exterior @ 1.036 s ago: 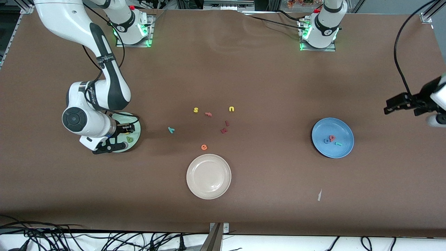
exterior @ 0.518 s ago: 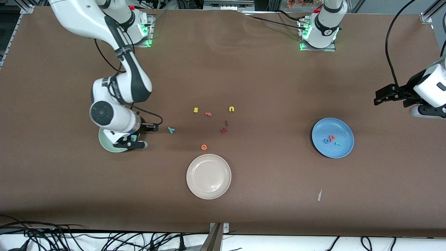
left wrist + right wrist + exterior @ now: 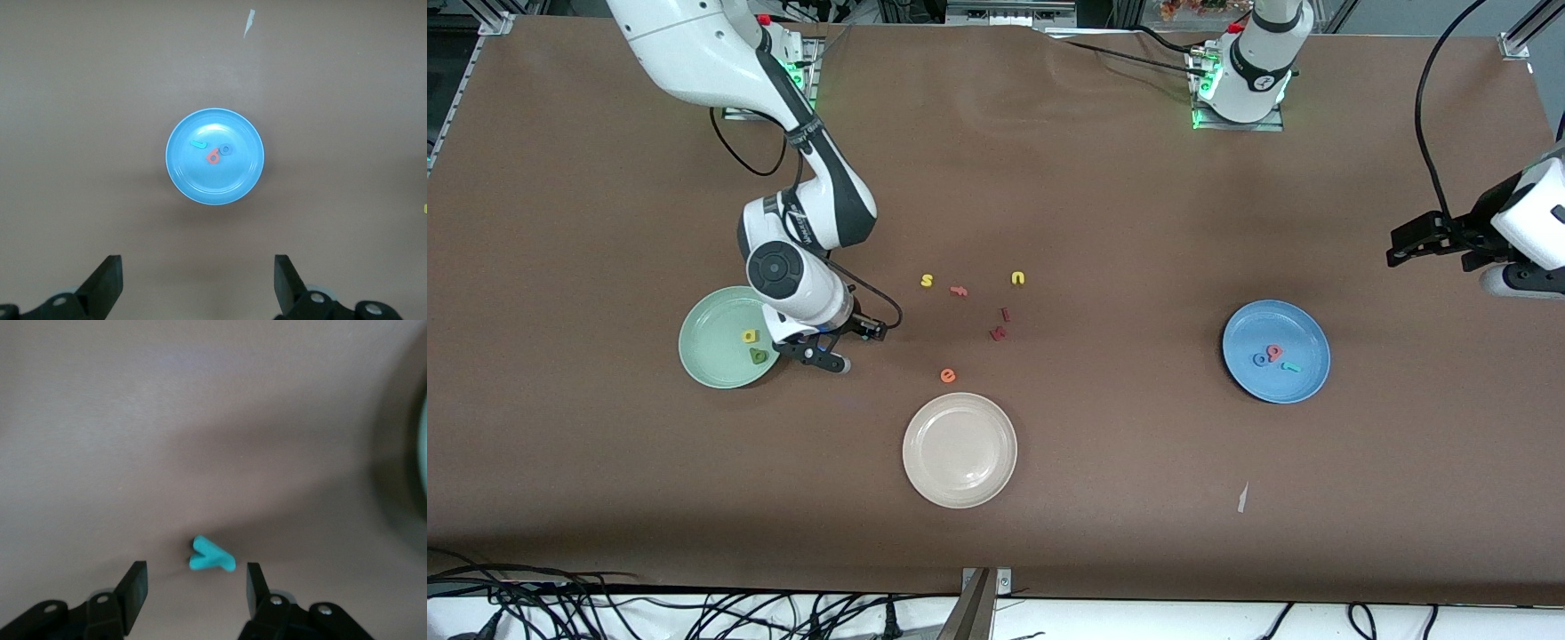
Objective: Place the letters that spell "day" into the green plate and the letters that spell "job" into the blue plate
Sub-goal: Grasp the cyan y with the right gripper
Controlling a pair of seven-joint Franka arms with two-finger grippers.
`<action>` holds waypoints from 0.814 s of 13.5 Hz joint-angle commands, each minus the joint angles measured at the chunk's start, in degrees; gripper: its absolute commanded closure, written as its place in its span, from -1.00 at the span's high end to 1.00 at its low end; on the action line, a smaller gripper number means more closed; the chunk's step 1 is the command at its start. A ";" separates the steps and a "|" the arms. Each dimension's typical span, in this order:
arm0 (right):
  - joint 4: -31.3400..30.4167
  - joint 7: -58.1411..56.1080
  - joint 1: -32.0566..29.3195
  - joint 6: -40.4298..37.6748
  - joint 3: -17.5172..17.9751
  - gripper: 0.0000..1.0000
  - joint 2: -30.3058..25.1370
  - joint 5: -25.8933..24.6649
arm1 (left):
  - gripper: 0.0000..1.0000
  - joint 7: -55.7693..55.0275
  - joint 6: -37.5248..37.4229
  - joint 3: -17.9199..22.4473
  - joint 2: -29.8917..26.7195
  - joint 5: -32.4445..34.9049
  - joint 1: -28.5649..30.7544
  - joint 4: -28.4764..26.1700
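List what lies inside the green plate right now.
The green plate holds two letters: a yellow one and a dark green one. The right arm covers the plate's edge toward the middle of the table, so anything there is hidden.

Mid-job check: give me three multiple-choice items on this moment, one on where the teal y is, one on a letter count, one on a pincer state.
1. Where is the teal y?
A. In the green plate
B. On the table, under the right pincer
C. In the cream plate

2. How many letters lie in the blue plate?
A. One
B. Two
C. Three

3. How is the left pincer?
A. Open and empty
B. Shut on a letter
C. Shut on a plate rim

Answers:
1 B: the right wrist view shows the y on the table between the open fingers of the right pincer.
2 C: pink, blue and teal letters lie in it.
3 A: its fingers stand wide apart above the plate.
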 commanded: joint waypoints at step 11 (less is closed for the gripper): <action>-4.23 0.79 0.64 5.78 -0.16 0.18 0.14 0.59 | 1.00 0.58 1.20 -0.04 -0.83 -1.27 1.78 -0.47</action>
